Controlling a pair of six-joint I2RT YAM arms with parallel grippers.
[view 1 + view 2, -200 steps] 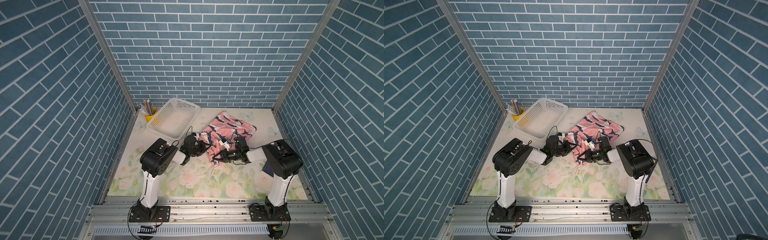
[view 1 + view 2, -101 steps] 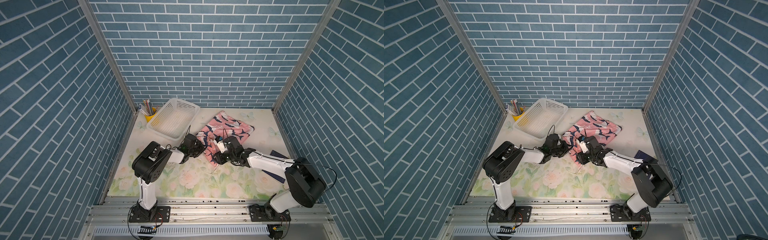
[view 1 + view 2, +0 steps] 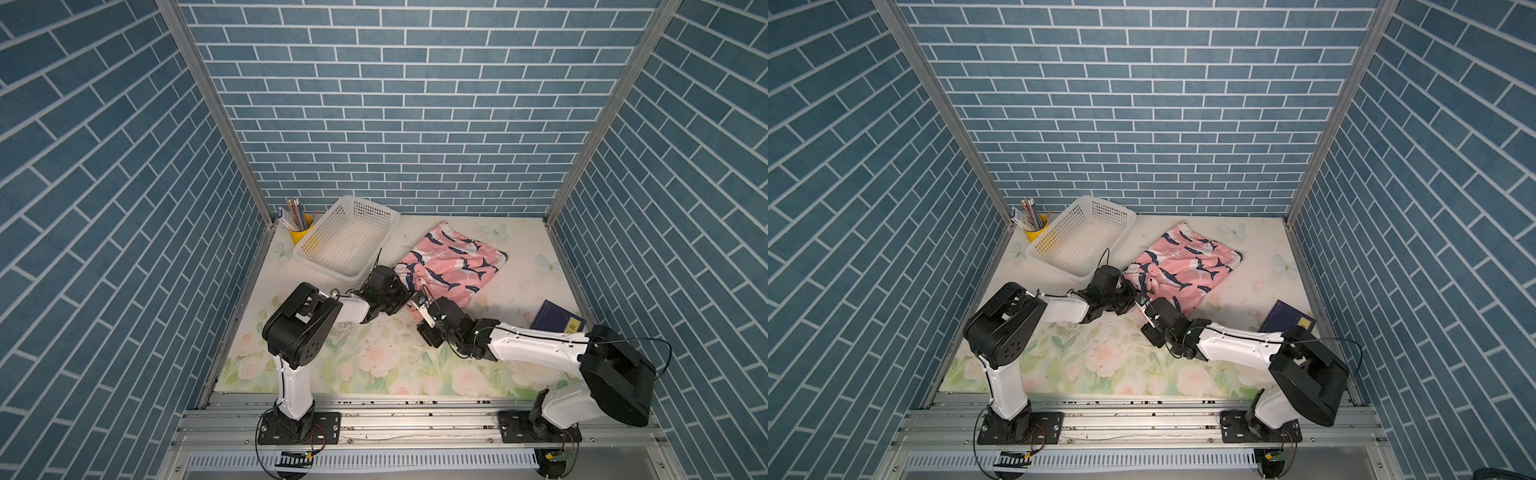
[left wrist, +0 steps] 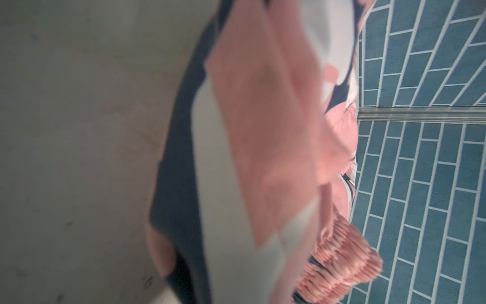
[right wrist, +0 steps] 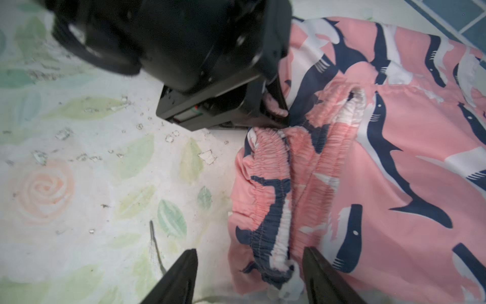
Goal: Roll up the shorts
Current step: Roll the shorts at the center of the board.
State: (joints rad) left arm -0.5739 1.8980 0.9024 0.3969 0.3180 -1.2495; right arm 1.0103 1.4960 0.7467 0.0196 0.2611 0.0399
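Right end effector (image 5: 249, 250) wider (astride shorts (image 5: 394, 158))

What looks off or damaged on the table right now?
The floral table covering is chipped and flaking in patches beside the shorts. The shorts' waistband end is bunched and crumpled, not a neat roll. Nothing looks spilled.

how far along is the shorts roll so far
Done: only the gathered waistband end of the salmon-pink shark-print fabric shorts looks turned over in a loose first fold. In hand: the left gripper is shut, pinching that end; the right gripper stands open with its fingers either side of the fold. Left: the legs lie flat and unrolled on the floral table, so nearly the whole roll.
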